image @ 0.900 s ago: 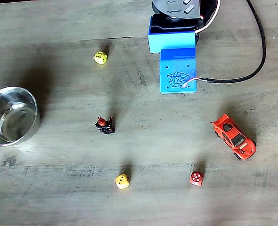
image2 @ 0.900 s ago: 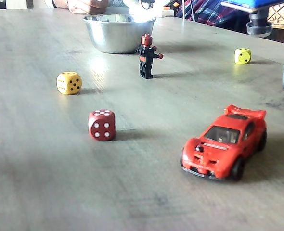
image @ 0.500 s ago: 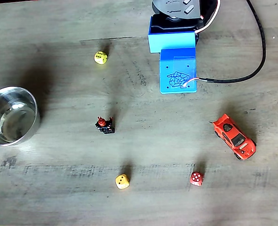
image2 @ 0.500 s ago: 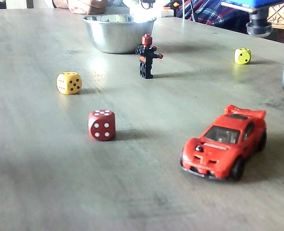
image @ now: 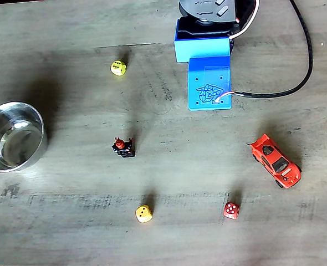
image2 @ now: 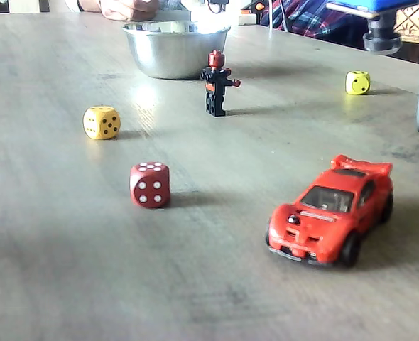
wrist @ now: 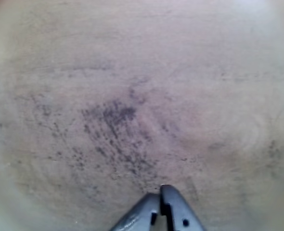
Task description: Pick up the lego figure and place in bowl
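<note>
We see our gripper (wrist: pixel 160 199) with its fingers pressed together over bare table (wrist: pixel 132 96) in the wrist view, so we judge the reach has not begun. In a fixed view the lego figure (image: pixel 123 147) stands upright at about seven o'clock from the blue arm (image: pixel 209 83), well apart from it. The bowl (image: pixel 11 136) sits at nine o'clock from the figure, so next we must swing over the figure, spread the fingers and descend around it.
</note>
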Robot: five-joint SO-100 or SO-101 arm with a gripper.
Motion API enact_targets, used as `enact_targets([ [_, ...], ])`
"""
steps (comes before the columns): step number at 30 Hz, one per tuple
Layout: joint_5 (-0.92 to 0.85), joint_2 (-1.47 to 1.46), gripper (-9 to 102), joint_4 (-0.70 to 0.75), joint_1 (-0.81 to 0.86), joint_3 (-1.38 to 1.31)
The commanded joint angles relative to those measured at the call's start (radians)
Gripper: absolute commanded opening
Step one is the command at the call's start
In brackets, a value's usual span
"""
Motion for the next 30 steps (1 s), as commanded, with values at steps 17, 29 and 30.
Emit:
enact_targets([
  [17, -0.008, 0.011, 0, -0.008, 0.005, 0.060],
  [29, -0.008, 0.009, 0, -0.008, 0.005, -0.034],
  [30, -0.008, 0.009, 0, -0.008, 0.005, -0.038],
])
